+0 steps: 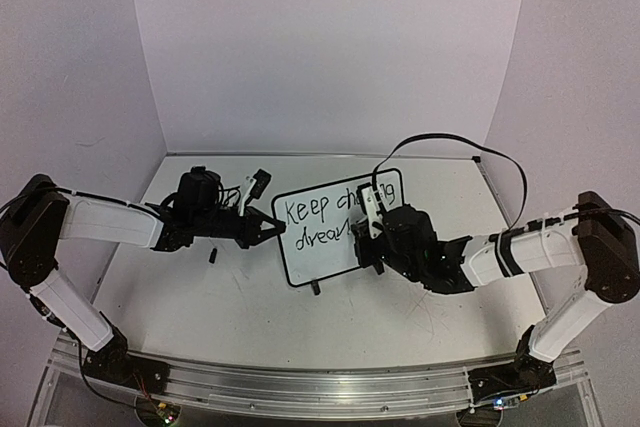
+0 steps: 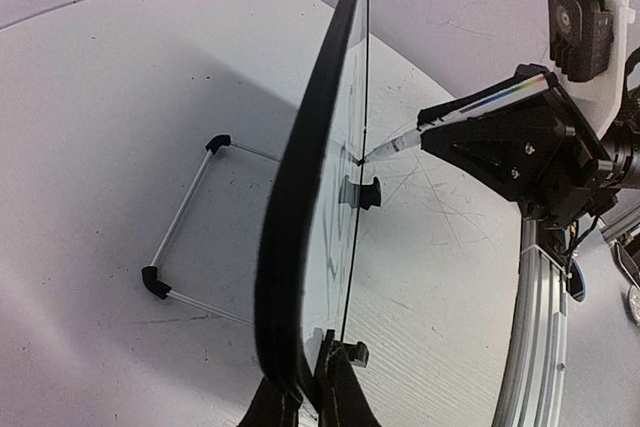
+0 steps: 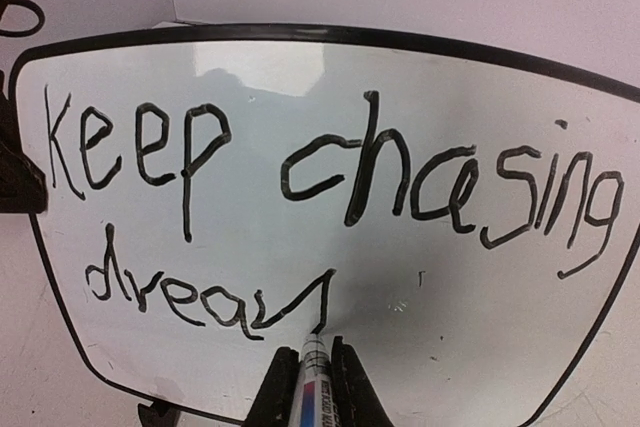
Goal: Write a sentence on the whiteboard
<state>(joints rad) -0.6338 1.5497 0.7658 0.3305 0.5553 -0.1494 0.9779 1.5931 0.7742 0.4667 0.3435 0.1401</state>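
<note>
The whiteboard (image 1: 320,247) stands upright mid-table, black-framed, on small black feet. The sentence (image 3: 300,162) on it reads "Keep chasing" on the top line and "drea" plus the first strokes of another letter below. My left gripper (image 2: 310,387) is shut on the whiteboard's left edge (image 2: 300,207), seen edge-on in the left wrist view. My right gripper (image 3: 310,372) is shut on the marker (image 3: 314,387), whose tip touches the board at the end of the last stroke. The marker also shows in the left wrist view (image 2: 400,144), its tip on the board face.
A thin metal stand frame with black corners (image 2: 185,237) lies on the table behind the board. A small black piece, perhaps a cap (image 1: 212,256), lies near the left arm. The aluminium rail (image 1: 300,387) runs along the near table edge.
</note>
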